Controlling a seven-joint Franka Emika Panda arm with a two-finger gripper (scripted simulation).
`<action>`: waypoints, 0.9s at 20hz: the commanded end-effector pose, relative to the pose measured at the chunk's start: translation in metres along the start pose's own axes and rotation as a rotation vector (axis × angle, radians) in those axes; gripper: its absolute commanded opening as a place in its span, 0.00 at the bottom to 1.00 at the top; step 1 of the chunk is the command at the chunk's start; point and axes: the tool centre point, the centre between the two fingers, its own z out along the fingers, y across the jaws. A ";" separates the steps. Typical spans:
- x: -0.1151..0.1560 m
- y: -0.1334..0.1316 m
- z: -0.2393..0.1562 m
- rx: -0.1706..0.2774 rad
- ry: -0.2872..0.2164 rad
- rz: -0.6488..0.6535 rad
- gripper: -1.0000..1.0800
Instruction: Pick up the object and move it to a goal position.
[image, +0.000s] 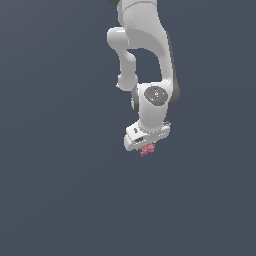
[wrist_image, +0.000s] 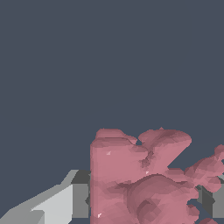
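In the exterior view the white arm (image: 150, 55) reaches down from the top middle, over a plain dark grey-blue table (image: 50, 190). Below its wrist sits the pincer (image: 146, 146), and the object (image: 147, 149), a tiny jagged pinkish-red lump, shows just under it, between the fingertips. In the wrist view a grey finger (wrist_image: 65, 201) touches one side of the object (wrist_image: 140, 179), and a second finger edge (wrist_image: 213, 202) shows at the other; the pincer is closed on the object
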 end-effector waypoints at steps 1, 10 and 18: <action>-0.001 0.001 -0.020 0.000 0.001 0.000 0.00; -0.006 0.005 -0.119 0.000 0.001 -0.001 0.00; -0.010 0.009 -0.209 0.001 0.001 -0.001 0.00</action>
